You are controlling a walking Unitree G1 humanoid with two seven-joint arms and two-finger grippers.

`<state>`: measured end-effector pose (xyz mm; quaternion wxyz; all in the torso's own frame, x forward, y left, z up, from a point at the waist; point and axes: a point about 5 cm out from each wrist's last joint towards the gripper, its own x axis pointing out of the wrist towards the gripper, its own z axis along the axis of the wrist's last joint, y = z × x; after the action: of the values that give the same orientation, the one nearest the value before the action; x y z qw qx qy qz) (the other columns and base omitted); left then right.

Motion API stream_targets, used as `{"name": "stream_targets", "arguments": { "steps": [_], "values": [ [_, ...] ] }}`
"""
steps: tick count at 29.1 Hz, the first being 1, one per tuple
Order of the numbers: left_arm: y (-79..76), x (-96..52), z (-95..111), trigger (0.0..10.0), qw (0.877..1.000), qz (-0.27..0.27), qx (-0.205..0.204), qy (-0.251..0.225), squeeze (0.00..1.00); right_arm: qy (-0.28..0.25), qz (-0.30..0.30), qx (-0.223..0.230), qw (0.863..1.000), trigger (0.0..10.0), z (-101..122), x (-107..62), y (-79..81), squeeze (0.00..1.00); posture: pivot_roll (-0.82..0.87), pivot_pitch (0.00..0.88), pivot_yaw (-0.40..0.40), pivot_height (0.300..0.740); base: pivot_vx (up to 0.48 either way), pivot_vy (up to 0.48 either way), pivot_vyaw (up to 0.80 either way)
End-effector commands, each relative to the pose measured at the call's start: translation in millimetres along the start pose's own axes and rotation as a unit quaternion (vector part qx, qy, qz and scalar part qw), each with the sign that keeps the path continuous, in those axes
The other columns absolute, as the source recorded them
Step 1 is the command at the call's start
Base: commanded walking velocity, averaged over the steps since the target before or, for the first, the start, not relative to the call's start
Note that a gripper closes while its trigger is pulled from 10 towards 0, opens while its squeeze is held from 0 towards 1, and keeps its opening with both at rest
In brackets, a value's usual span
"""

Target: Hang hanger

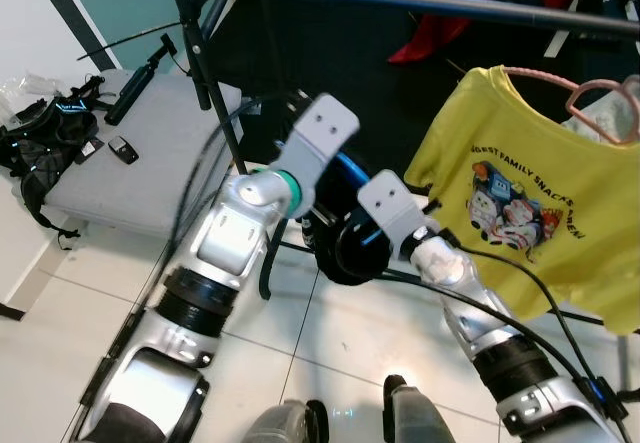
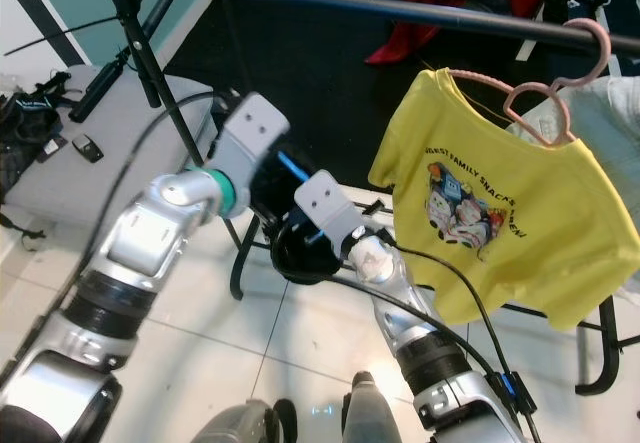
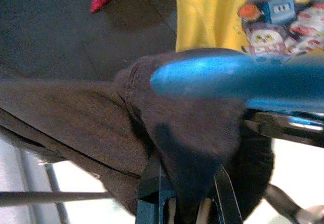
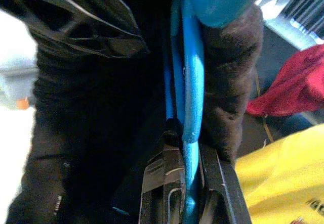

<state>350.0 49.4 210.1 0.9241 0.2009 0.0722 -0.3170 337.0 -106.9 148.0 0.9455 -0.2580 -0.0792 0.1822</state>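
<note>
One black clothes rail (image 2: 400, 8) crosses above both arms, and one grey bench (image 1: 150, 153) sits off to the robot's left with a few small dark items on it. Two garments hang or are held near the grippers: one yellow T-shirt (image 2: 490, 233) with a cartoon print, on a pink hanger (image 2: 545, 98) hooked over the rail beyond the right arm, and one dark brown garment (image 3: 167, 128) bunched between the two grippers. One red cloth (image 2: 450, 3) lies behind the rail.

There is one blue hanger (image 4: 192, 97), glossy plastic with a smooth rounded bar; the brown garment is draped over it. The right gripper (image 4: 190, 188) is clenched on the blue hanger, whose bar runs out straight between its fingers. The left gripper (image 3: 185, 193) is closed on a fold of the brown garment, with the blue bar just ahead of its fingertips. The hanger sits between the grippers, below the rail and not hooked on it.
</note>
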Motion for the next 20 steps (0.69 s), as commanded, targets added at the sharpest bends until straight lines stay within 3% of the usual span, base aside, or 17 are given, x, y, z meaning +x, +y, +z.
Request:
{"name": "stream_targets", "arguments": {
  "steps": [1,3,5,12,13,17,20],
  "values": [
    [-3.3,2.0,-9.3,10.0,1.000,-0.009,-0.005,0.017,0.00,-0.060,-0.023,0.002,0.998,10.0,20.6,1.4,-5.4,0.00,-0.12,0.104,0.149,0.740,0.000,0.000,0.00],
    [-3.3,0.4,2.3,10.0,1.000,-0.021,-0.018,-0.012,0.00,-0.069,-0.019,0.007,0.997,10.0,18.6,-2.4,-1.0,0.00,-0.12,0.103,0.150,0.740,0.000,0.000,0.00],
    [-3.3,0.4,2.3,10.0,1.000,-0.021,-0.018,-0.012,0.00,-0.069,-0.019,0.007,0.997,10.0,18.6,-2.4,-1.0,0.00,-0.12,0.103,0.150,0.740,0.000,0.000,0.00],
    [-6.7,-10.3,40.8,10.0,0.989,-0.060,-0.037,-0.133,0.00,-0.079,-0.030,0.009,0.996,10.0,15.7,-3.3,8.2,0.00,-0.12,0.108,0.155,0.740,0.000,0.000,0.00],
    [-6.7,-10.3,40.8,10.0,0.989,-0.060,-0.037,-0.133,0.00,-0.079,-0.030,0.009,0.996,10.0,15.7,-3.3,8.2,0.00,-0.12,0.108,0.155,0.740,0.000,0.000,0.00],
    [-4.1,-17.1,48.7,10.0,0.984,-0.063,-0.004,-0.169,0.00,-0.104,-0.058,0.007,0.993,10.0,18.2,-6.1,5.1,0.00,-0.12,0.110,0.165,0.740,0.000,0.000,0.00],
    [-5.1,-30.3,48.3,10.0,0.976,-0.099,0.034,-0.190,0.00,-0.141,-0.090,0.002,0.986,10.0,25.1,-10.1,-2.8,0.00,-0.12,0.107,0.180,0.740,0.000,0.000,0.00]
  ]
}}
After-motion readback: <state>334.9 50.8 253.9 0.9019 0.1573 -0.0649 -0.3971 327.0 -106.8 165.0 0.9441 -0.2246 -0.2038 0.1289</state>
